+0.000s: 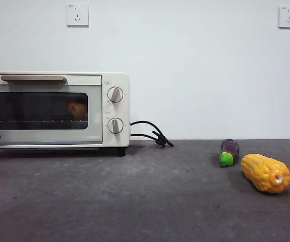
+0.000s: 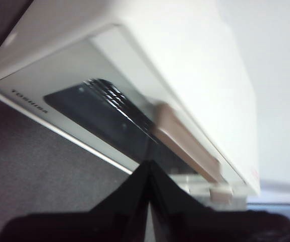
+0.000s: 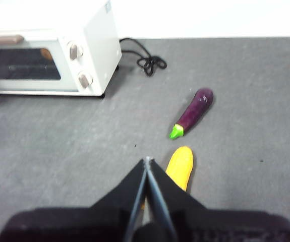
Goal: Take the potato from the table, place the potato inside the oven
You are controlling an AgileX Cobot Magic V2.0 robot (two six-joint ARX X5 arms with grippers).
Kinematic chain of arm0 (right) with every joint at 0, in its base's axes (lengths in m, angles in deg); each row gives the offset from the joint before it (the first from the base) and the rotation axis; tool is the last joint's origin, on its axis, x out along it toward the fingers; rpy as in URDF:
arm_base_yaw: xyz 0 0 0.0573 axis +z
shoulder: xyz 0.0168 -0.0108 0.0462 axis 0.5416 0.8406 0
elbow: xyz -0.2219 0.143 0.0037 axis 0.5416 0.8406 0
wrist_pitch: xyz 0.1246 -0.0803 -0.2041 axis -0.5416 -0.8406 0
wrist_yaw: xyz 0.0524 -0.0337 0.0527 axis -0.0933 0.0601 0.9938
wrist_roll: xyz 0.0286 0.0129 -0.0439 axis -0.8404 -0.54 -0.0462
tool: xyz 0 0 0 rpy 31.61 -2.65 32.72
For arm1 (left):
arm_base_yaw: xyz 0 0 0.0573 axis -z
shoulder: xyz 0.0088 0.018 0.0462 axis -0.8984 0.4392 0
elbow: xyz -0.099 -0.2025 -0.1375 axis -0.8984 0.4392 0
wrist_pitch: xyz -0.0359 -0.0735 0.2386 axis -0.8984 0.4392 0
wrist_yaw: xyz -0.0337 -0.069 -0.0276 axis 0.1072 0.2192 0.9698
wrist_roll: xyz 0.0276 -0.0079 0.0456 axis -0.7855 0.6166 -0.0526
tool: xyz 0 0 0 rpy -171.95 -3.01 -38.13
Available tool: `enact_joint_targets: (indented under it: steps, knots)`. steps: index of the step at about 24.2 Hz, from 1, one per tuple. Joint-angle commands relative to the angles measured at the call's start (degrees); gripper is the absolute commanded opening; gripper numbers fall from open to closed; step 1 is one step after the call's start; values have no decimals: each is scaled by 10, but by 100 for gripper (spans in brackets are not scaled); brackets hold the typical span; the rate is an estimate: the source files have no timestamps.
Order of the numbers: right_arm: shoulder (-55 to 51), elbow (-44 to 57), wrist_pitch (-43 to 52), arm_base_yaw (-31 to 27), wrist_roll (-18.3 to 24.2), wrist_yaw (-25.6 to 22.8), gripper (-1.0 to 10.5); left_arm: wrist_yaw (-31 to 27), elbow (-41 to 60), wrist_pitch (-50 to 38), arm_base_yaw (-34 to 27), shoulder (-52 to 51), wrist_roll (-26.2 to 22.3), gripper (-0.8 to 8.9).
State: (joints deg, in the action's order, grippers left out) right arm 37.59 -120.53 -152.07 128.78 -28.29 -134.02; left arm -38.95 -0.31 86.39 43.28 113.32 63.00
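table (image 1: 134,201) open mid-span | potato (image 1: 77,109) inside closed oven (image 1: 56,110)

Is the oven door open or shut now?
Shut. The door stands flush with the oven front, handle at the top, and the potato shows behind the dark glass.

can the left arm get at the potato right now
Probably not. The potato sits inside the oven behind its closed glass door. The left claw, shut, is up by the handle, so the door would have to open first.
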Motion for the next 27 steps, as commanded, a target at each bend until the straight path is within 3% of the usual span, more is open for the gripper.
enact_joint_targets:
  steps: [1, 7, 9, 12, 16, 27]
  knots:
    - [0, -2, -13, 0, -5, -4, 1, -5, -2, 36, 1, -57, -105, -8]
    - [0, -2, -13, 0, -5, -4, 1, -27, -2, 146, 2, -200, -281, -8]
    - [0, -2, -13, 0, -5, -4, 1, -41, -2, 193, 7, -244, -319, -6]
    - [0, -2, -13, 0, -5, -10, 1, -78, -2, 259, 9, -304, -339, -5]
    - [0, -2, -13, 0, -5, -52, 1, -105, -2, 307, 17, -370, -358, -5]
    - [0, -2, -13, 0, -5, -53, 2, -86, -2, 325, 21, -424, -347, -4]
